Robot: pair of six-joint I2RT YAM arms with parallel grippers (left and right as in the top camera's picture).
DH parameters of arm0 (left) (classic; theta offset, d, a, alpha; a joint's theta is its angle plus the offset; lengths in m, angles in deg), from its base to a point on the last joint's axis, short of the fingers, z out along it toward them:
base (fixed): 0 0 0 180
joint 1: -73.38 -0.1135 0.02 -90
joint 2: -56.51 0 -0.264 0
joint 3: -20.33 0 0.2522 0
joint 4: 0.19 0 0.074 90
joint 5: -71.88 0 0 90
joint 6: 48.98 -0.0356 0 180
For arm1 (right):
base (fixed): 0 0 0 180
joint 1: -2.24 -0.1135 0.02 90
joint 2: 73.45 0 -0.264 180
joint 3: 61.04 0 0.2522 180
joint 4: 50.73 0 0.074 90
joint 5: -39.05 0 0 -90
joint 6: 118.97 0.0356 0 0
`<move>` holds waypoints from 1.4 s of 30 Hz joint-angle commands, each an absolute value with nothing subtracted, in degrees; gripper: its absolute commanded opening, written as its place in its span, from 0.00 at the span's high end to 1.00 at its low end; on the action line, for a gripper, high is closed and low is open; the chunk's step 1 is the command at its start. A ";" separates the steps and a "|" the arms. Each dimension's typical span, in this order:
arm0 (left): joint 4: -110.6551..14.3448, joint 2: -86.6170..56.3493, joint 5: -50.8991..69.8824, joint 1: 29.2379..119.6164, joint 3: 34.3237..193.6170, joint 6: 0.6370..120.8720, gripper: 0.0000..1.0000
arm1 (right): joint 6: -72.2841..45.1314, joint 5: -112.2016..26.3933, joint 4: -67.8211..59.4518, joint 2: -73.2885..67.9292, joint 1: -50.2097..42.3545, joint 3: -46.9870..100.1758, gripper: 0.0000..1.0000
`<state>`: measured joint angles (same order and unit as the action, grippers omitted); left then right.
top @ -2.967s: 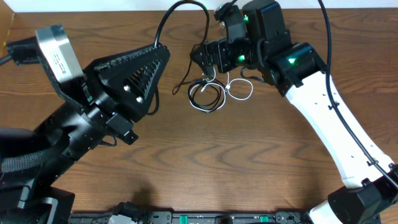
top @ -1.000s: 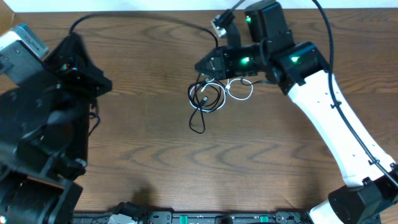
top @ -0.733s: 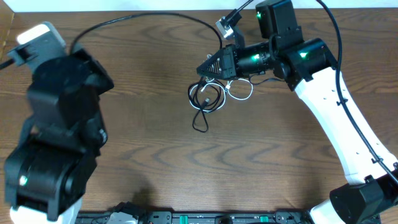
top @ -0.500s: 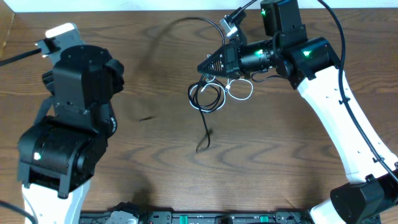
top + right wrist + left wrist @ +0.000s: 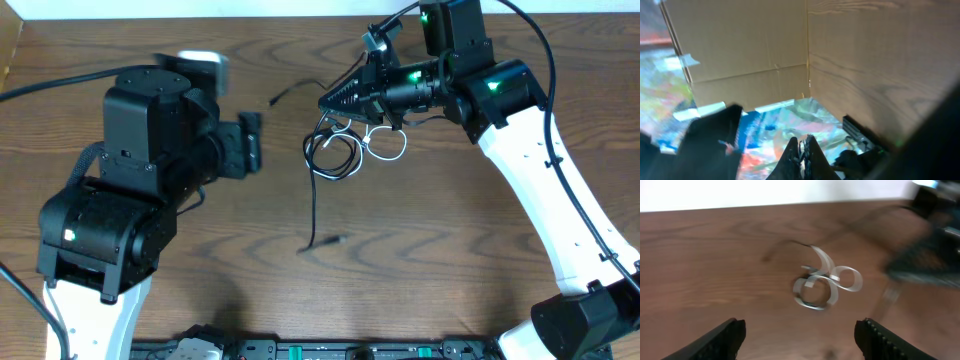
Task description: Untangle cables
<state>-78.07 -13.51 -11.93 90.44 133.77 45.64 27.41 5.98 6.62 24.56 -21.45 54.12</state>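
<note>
Black and white cables [image 5: 335, 152] lying near bench's [image 5: 450, 270] middle; right pincer [image 5: 326, 100], together, holding another black cable above them; left pincer [image 5: 800, 334] gaping for pulling.

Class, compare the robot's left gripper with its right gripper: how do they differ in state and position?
The left gripper stands open with nothing between its fingers; the right gripper is shut. The left gripper sits apart from the cables; the right gripper's tip is above the bundle. Only the left one points towards the cables.
</note>
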 commanded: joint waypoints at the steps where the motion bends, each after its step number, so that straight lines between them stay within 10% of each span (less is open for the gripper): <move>1: -78.13 -13.66 5.43 90.46 133.97 38.14 0.25 | 33.63 6.20 6.23 23.71 -21.10 54.19 0.99; 38: -74.46 -19.04 13.51 90.48 133.97 33.07 0.48 | 44.19 12.89 -7.61 23.71 -27.30 54.17 0.99; 42: -74.50 -19.04 12.20 90.48 133.97 33.07 0.62 | 44.04 12.86 -7.61 23.71 -28.02 54.17 0.98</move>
<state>-75.22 -18.99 13.62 90.42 133.77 34.08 43.69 10.77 -7.69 24.56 -26.76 54.12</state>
